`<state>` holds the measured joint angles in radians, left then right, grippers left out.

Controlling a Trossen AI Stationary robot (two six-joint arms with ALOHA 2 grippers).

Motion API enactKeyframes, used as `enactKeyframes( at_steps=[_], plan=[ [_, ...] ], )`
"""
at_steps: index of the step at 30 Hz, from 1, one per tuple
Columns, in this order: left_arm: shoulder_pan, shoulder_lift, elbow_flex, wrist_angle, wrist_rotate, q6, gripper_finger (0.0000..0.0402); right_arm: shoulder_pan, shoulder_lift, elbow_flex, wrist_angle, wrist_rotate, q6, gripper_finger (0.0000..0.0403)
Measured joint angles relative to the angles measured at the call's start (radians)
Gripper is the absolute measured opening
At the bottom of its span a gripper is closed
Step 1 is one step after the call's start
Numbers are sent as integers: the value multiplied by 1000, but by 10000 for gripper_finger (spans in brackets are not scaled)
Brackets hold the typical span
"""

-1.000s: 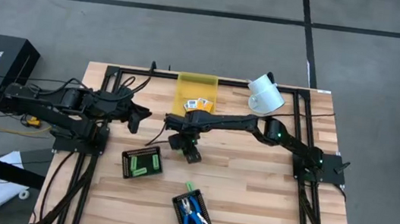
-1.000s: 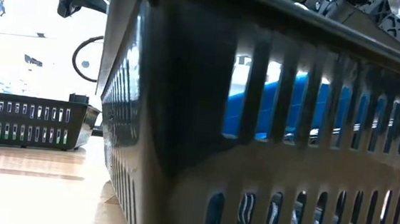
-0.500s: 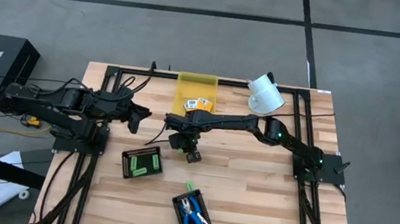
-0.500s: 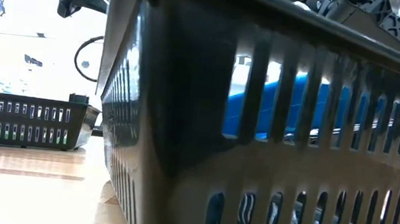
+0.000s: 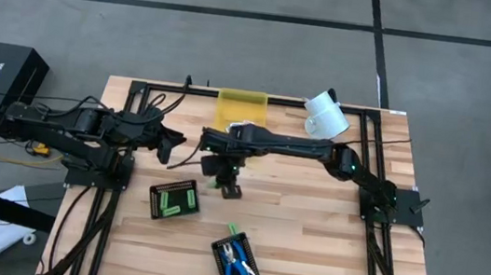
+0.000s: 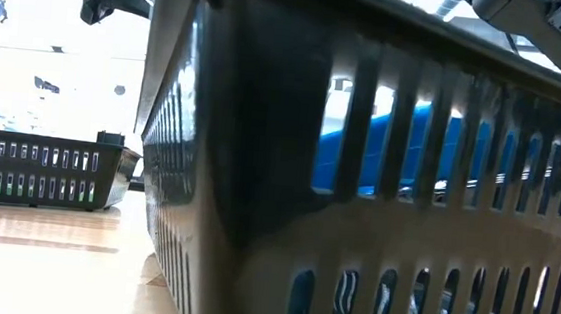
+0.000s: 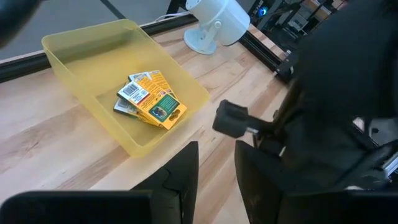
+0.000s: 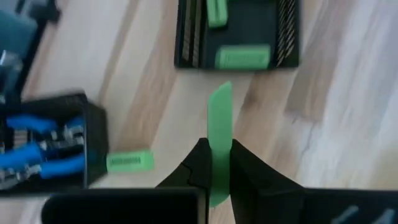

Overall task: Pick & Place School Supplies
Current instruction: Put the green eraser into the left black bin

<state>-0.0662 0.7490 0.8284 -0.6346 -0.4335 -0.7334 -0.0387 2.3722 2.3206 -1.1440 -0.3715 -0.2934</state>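
Since the earlier frame the right gripper [image 8: 214,171] has closed on a light-green stick [image 8: 219,134] and lifted it, its arm now hiding the printed boxes [image 7: 149,98] from above. Another green block [image 8: 129,162] lies beside the pliers tray [image 5: 234,260], whose wall blocks the low view. The left gripper [image 7: 216,177], fingers slightly apart and empty, waits at the table's left.

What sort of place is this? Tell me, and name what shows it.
Probably a robotics lab or test workshop: a wooden table bolted into a black frame, standing on a grey concrete floor marked with dark tape lines, and a white lamp at the table's edge.
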Motion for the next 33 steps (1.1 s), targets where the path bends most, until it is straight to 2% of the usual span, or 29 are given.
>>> enactKeyframes(
  at_steps=[7,12,19,22,30,33],
  plan=[
    [0,0,0,1,0,0,98,15,4,18,162,-32,85,21],
    [0,0,0,1,0,0,98,27,24,17,217,-58,121,21],
    [0,0,0,2,0,-4,98,34,65,21,402,-110,201,21],
    [0,0,0,3,0,-4,98,36,76,13,418,-149,236,21],
    [17,0,0,9,-34,-4,98,58,142,15,570,-164,303,21],
    [24,0,0,10,-36,-4,98,61,170,15,569,-180,333,21]
  ],
)
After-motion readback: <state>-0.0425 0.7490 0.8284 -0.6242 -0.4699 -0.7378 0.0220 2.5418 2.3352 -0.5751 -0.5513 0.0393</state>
